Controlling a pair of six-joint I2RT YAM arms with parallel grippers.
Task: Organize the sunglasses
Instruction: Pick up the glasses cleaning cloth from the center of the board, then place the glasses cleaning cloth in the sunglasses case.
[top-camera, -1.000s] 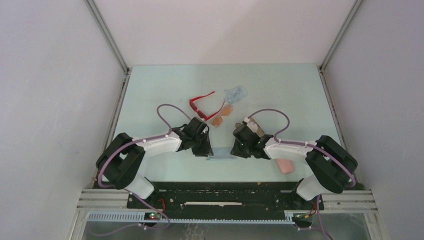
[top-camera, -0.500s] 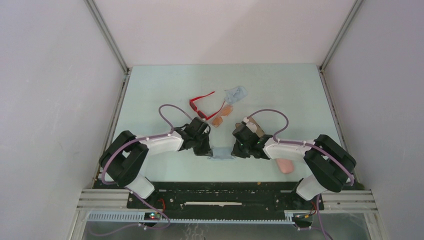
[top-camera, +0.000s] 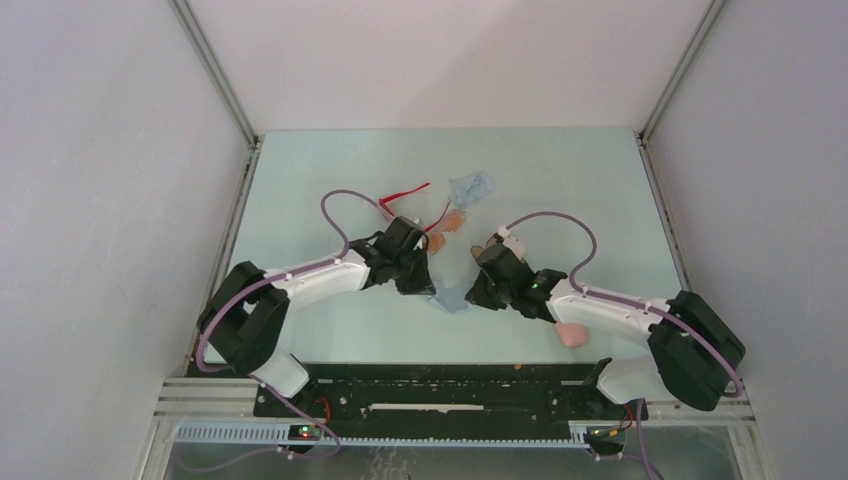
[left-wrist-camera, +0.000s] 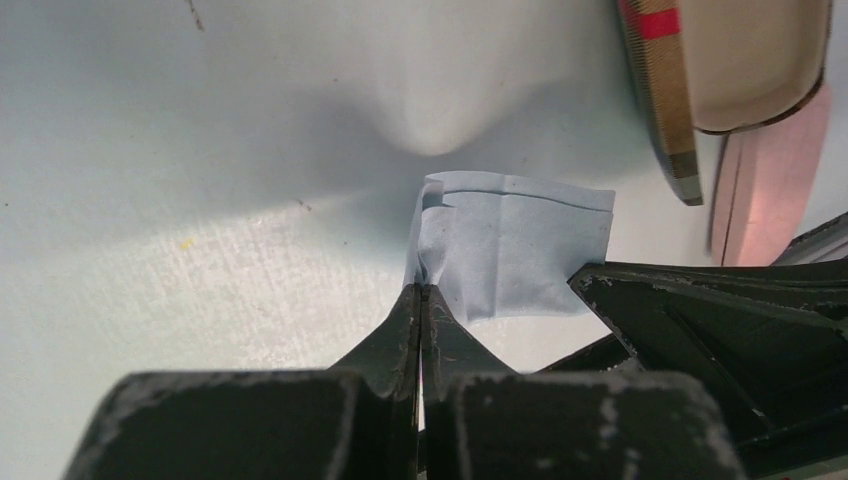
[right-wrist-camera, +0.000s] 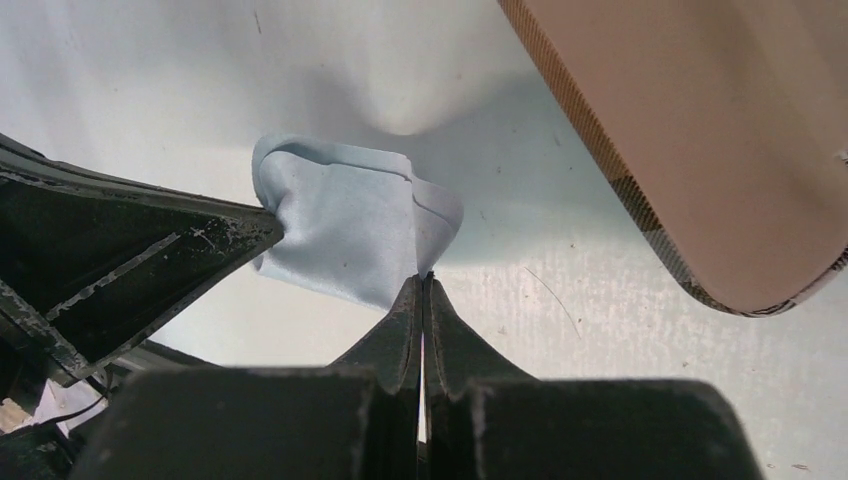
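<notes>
My left gripper (top-camera: 430, 288) and right gripper (top-camera: 470, 296) face each other near the table's middle. Each is shut on one end of a pale blue cloth (top-camera: 450, 299) that hangs between them. In the left wrist view the left gripper (left-wrist-camera: 424, 291) pinches a bunched edge of the cloth (left-wrist-camera: 510, 250). In the right wrist view the right gripper (right-wrist-camera: 426, 280) nips the other edge of the cloth (right-wrist-camera: 345, 230). The red sunglasses (top-camera: 405, 190) lie just beyond the left arm, partly hidden by it. The orange-lens sunglasses (top-camera: 447, 224) lie beside them.
A second pale blue cloth (top-camera: 472, 187) lies crumpled past the sunglasses. An open plaid case (right-wrist-camera: 700, 130) sits close to the right of the grippers. A pink case (top-camera: 570, 333) lies under the right arm. White walls close in the table on three sides.
Both grippers closed on the cloth near the front edge, then moved together away from the bases toward the sunglasses, carrying it. The left arm now covers part of the red pair.
</notes>
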